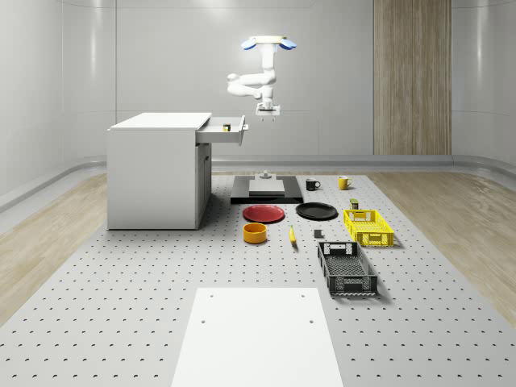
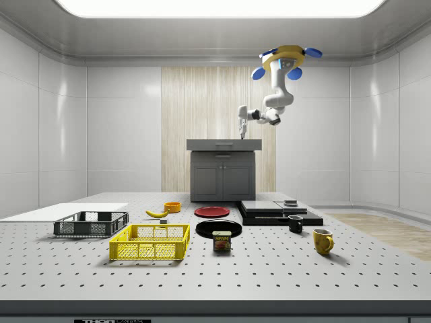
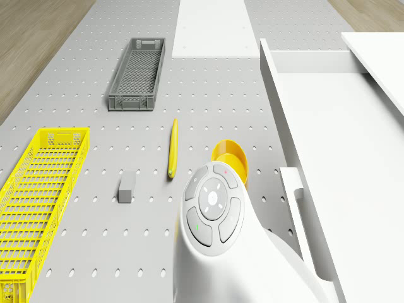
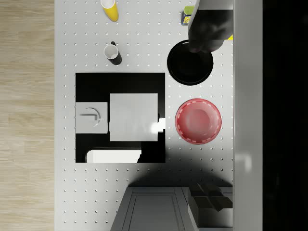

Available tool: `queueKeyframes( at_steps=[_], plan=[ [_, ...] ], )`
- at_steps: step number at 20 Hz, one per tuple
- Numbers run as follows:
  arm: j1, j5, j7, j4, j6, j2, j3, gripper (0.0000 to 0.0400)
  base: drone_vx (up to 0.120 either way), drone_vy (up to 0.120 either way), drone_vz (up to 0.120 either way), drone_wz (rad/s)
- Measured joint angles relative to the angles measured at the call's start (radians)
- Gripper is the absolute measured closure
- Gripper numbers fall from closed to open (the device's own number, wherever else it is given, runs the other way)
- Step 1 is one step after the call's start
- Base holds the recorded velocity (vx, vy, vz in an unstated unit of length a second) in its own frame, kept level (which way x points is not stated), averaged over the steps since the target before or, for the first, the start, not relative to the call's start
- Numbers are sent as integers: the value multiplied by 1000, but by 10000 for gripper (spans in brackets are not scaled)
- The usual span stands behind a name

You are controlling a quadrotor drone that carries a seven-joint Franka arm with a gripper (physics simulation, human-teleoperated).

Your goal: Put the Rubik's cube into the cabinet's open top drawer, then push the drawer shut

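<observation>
Drone: the drone [image 1: 268, 44] is hovering in the air just off the cabinet [image 1: 153, 177], out past the front of the open top drawer [image 1: 222, 137], with the arm hanging down from it.

Gripper: the gripper [image 1: 267, 115] is hanging in free air beyond the drawer front, slightly above its rim and touching nothing. How far it is opening cannot be told, and nothing is showing in its hold.

Rubik's cube: the Rubik's cube [image 1: 227, 126] is sitting inside the drawer near its front wall, so the placing step is looking done and the push is what is remaining.

Cube relative to gripper: in the whole-scene view the cube is lying at about 9 o'clock from the gripper, a little lower, near it but apart, with the drawer front standing between them.

Risk, height: the gripper is riding higher than the drawer front, so a straight push is likely skimming over the rim into the drawer and knocking the cube.

Risk, offset: in the side view the gripper [image 2: 242, 128] is sitting at about 1 o'clock from the drawer front's middle, so contact there is probably skewing the drawer and binding it.

Risk, reaction: the airborne drone is having nothing to brace against, so the push may be shoving it away instead.
</observation>
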Motion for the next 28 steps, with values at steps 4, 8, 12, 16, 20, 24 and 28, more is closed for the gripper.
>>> queueKeyframes(
  at_steps=[4, 8, 12, 16, 20, 24, 28],
  plan=[
    [-383, -73, 416, 29, -472, -119, 35, 0, 0, -70, 0, 0],
    [-795, 31, 678, 207, -869, -95, -37, 0, 0, -120, 0, 0],
    [-1033, 120, 799, 357, -1059, -50, -94, 0, 0, -80, 0, 0],
    [-1148, 176, 855, 444, -1141, -27, -124, 0, 0, -120, 0, 0],
    [-1205, 209, 883, 489, -1173, -21, -141, 100, 0, -120, 0, 0],
    [-1235, 229, 897, 511, -1184, -23, -152, 223, 0, -120, 0, 0],
    [-1251, 243, 904, 521, -1184, -28, -159, 269, 0, -120, 0, 0]
  ],
)
